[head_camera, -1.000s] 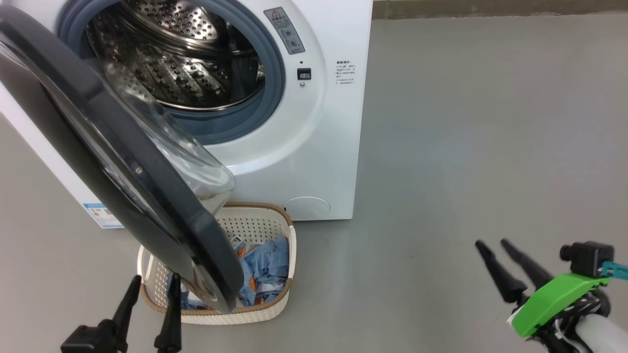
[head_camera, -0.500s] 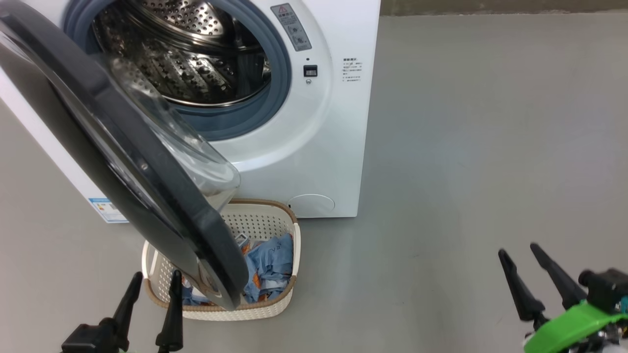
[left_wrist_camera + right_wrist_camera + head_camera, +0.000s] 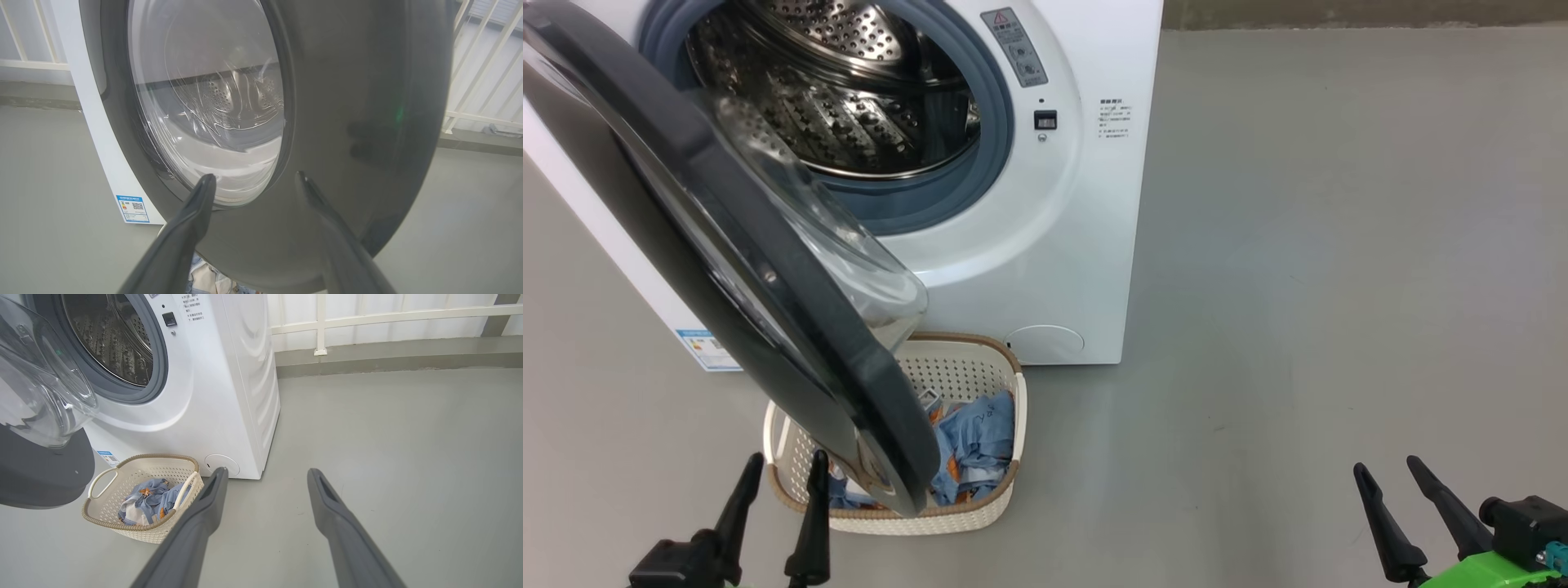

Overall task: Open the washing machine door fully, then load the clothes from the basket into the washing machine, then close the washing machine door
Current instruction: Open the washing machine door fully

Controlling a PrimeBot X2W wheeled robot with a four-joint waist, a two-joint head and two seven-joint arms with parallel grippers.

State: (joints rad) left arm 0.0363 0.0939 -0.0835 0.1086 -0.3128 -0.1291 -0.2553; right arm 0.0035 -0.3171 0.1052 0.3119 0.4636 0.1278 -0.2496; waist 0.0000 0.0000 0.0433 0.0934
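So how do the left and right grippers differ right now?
The left gripper faces the black outer rim of the washing machine door, close by the basket; the right gripper hangs over bare floor, well clear of both. Both are open, holding nothing.

Laundry area — washing machine, basket

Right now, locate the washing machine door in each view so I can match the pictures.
Head view: washing machine door swung open across the left half.
Left wrist view: door at centre, outer face, close ahead.
Right wrist view: door at the left edge, glass bowl above black rim.
Shared landmark: blue label sticker beside the door's lower rim.
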